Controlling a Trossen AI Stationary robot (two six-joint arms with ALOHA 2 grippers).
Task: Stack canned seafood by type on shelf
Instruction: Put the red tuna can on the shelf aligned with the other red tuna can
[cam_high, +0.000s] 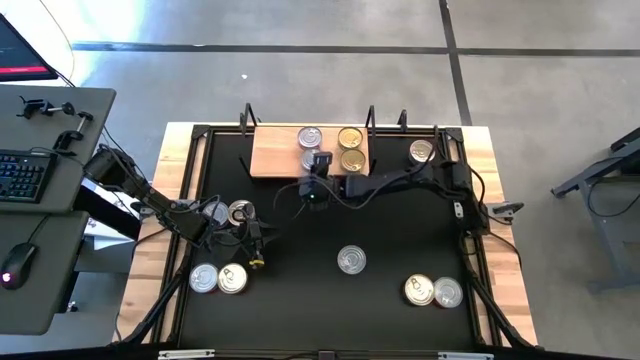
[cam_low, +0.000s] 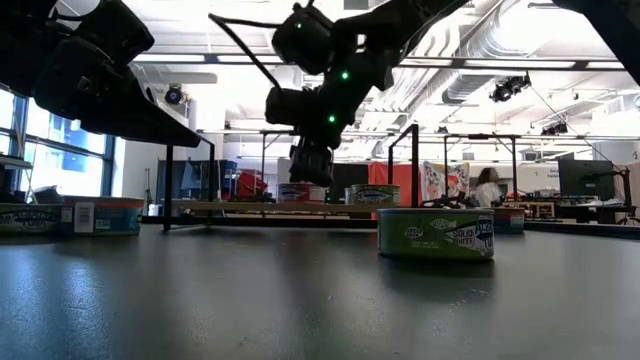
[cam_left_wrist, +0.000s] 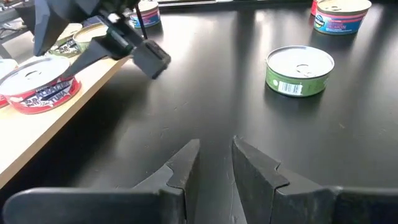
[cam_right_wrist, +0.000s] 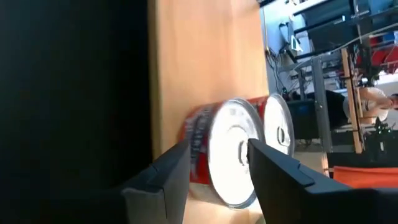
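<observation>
Over the near edge of the board (cam_high: 275, 155) my right end effector (cam_high: 320, 165) partly covers a silver-lidded tin (cam_high: 309, 158), so from overhead I can't read that tin's label. Its wrist camera shows the two fingers (cam_right_wrist: 168, 171) parted either side of a red-labelled tin (cam_right_wrist: 227, 152) without clearly pressing on it; a second red tin (cam_right_wrist: 278, 127) stands just behind. On the board I count four tins: two silver-lidded, two gold (cam_high: 350, 137). My left end effector (cam_high: 256, 240) sits low over the black mat (cam_high: 300, 290), fingers narrowly apart around nothing, beside a tin (cam_high: 240, 211) its arm half hides. Loose tins elsewhere: two lower left (cam_high: 204, 278), one mid-mat (cam_high: 351, 260), two lower right (cam_high: 419, 290), one near the mat's far right corner (cam_high: 422, 151).
</observation>
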